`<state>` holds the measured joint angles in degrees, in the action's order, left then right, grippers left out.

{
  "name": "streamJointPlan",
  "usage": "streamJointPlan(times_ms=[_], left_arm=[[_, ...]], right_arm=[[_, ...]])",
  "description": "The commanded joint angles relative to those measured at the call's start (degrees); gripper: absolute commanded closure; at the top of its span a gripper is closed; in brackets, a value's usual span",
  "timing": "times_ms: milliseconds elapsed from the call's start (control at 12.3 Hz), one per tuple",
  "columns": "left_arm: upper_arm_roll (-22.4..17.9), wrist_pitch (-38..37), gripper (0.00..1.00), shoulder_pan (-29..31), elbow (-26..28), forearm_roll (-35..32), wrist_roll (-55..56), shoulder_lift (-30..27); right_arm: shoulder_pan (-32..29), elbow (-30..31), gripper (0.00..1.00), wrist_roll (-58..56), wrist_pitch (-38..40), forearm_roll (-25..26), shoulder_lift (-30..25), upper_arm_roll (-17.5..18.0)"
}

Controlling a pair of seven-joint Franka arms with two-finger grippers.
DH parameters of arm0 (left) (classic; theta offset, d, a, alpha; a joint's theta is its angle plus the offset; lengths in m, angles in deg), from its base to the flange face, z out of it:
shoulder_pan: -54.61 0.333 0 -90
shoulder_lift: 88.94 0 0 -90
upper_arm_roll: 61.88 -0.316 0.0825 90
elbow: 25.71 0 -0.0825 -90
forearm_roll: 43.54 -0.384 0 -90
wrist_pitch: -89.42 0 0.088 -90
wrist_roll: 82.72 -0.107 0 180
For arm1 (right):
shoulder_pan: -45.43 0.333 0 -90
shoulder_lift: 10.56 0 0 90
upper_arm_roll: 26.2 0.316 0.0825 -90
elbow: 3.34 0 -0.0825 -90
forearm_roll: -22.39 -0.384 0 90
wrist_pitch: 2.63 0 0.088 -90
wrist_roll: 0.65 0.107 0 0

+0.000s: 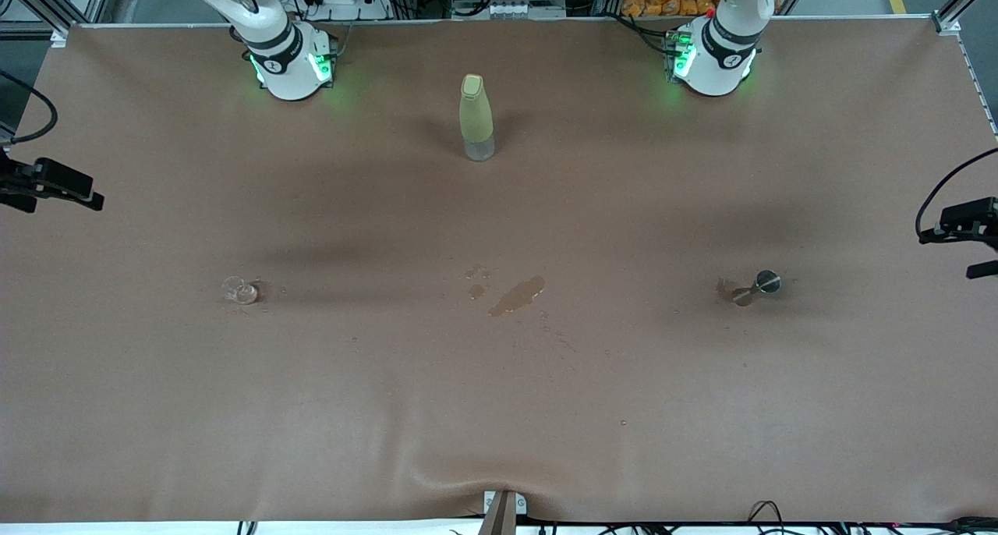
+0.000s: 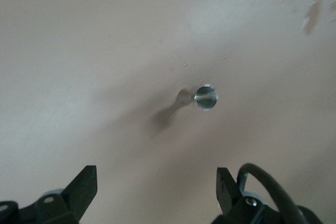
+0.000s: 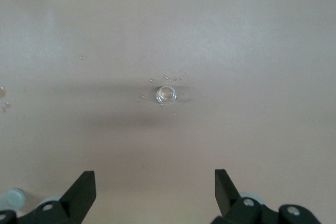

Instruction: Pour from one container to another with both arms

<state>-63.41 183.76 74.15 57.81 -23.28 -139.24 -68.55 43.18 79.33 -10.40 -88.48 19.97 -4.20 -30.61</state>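
Brown-covered table (image 1: 499, 410), mostly bare surface. Clear glass cup (image 1: 240, 290) stands toward the right arm's end, well in from every table edge, open room all round it. Metal jigger (image 1: 768, 281) stands upright toward the left arm's end, round rim up, a small wet patch touching its base, well in from the table edge too. Yellow-green bottle (image 1: 476, 118) stands upright between the two arm bases, farther from the front camera than both cups. Liquid spill (image 1: 517, 295) lies mid-table between the clear glass cup and the metal jigger, small droplets scattered near it, touching neither.

Left gripper (image 2: 156, 187) is up in the air over the metal jigger (image 2: 206, 97), fingers (image 2: 84, 184) spread wide, holding nothing. Right gripper (image 3: 155, 188) is up in the air over the clear glass cup (image 3: 166, 94), fingers (image 3: 83, 187) spread wide, empty. Droplets ring the cup base. Both grippers show at the side edges of the front view; the arm bases show along the table's top edge.
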Motion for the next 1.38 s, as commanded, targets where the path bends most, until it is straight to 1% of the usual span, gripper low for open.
streamJointPlan(times_ms=[0,243,568,730,893,974,1136,1298], left_arm=[[0.4,0.1,0.0,3.0,-0.7,7.3,-11.6,3.9],[0.5,-0.3,0.0,6.0,-0.6,15.6,-19.9,9.7],[0.7,-0.5,0.0,6.1,-0.3,19.3,-31.6,12.9],[0.7,-0.8,0.0,7.3,-0.1,22.8,-40.3,16.0],[1.0,-2.3,0.0,9.0,-0.2,25.2,-44.3,19.2],[1.1,-2.8,0.0,9.1,-0.3,29.0,-49.3,21.8],[1.1,-5.3,0.0,9.9,-0.4,33.7,-58.5,27.1],[1.2,-5.5,0.0,9.6,-0.3,34.2,-62.6,28.7]], right_arm=[[0.3,-0.9,0.0,-11.6,0.9,0.8,0.3,-2.9],[0.1,-0.5,0.0,-32.2,1.0,0.8,0.3,-6.1],[-1.6,0.7,0.0,-56.9,0.8,0.8,0.5,-8.4],[-1.7,2.0,0.0,-69.6,0.3,0.8,0.5,-10.2],[-2.1,2.6,0.0,-84.1,-1.4,0.8,0.9,-11.0],[-2.5,2.8,0.0,-90.0,-1.9,0.7,1.1,-11.2],[-3.3,3.2,0.0,-92.8,-2.1,0.1,1.2,-11.7],[-3.5,3.5,0.0,-93.0,-2.1,-0.5,1.5,-11.7]])
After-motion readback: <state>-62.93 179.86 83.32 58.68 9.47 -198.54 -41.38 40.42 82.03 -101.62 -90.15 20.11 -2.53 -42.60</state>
